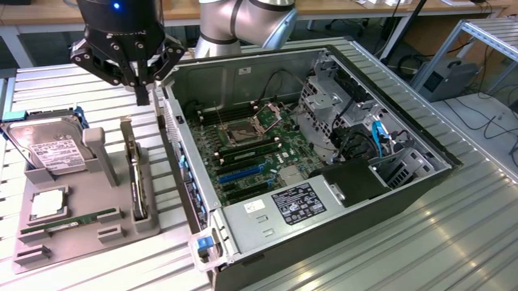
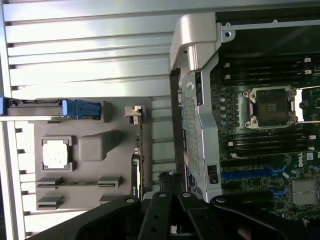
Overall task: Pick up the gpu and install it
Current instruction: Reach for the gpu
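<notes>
The gpu [image 1: 134, 173] stands on its long edge in a slot of the grey holder tray [image 1: 81, 242], left of the open computer case [image 1: 242, 233] in the exterior view. In the wrist view the gpu [image 2: 138, 160] appears as a thin dark strip with its pale bracket [image 2: 134, 113] at one end. My gripper [image 1: 143, 96] hangs above the far end of the gpu, between the tray and the case wall, with its fingers shut and nothing between them. The wrist view has the gripper [image 2: 168, 181] just beside the card's near end.
The tray also carries a silver hard drive [image 1: 50, 150] in a blue frame, a processor chip [image 1: 48, 202] and a green memory stick [image 1: 69, 223]. Inside the case lie the motherboard [image 1: 251, 151], its bare processor socket [image 2: 272, 105] and blue expansion slots [image 1: 241, 176]. A slatted metal table [image 1: 389, 254] lies all around.
</notes>
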Controlling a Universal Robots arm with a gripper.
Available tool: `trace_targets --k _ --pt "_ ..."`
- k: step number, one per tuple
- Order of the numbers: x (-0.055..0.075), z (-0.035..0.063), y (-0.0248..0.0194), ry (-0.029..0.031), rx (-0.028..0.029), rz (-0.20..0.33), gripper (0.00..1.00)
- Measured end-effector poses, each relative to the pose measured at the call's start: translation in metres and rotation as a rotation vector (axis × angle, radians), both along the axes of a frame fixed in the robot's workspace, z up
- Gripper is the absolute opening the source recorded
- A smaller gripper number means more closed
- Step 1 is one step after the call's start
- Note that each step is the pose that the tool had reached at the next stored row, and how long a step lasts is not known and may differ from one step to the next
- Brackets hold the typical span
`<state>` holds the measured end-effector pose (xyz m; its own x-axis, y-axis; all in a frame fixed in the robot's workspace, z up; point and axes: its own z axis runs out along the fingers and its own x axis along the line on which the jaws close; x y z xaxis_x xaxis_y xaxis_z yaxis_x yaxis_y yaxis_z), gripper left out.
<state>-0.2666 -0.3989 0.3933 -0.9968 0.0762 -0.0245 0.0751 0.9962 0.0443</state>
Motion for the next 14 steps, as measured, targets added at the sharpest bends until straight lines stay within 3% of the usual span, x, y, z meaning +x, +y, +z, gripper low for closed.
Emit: trace_targets --k 14 --pt "-0.0056 0.0000 0.0000 0.0000 0.0000 0.000 0.11"
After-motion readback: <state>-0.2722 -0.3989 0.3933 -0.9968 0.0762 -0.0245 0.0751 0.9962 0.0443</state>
